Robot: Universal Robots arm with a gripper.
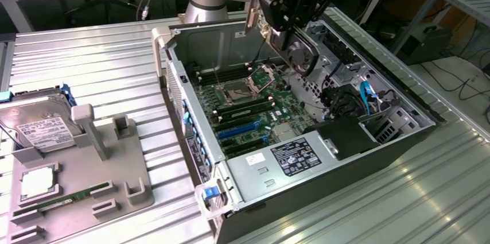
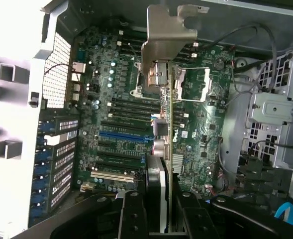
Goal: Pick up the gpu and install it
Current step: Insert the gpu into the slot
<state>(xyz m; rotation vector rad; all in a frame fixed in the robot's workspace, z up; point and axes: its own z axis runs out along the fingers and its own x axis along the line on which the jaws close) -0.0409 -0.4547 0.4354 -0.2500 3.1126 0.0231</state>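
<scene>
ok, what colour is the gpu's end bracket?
Bare silver-grey metal: the end bracket on the gpu shows clearest in the wrist view.

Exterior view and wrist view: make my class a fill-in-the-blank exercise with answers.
The black pincer is shut on the green gpu card with silver bracket, above the open ___ case.
The silver hard drive with white label lies at the exterior view's ___.
The long thin green memory stick lies ___ the case.
Answers: computer; left; outside.

gpu (image 2: 161,164) partly behind gripper (image 2: 161,206)
</scene>
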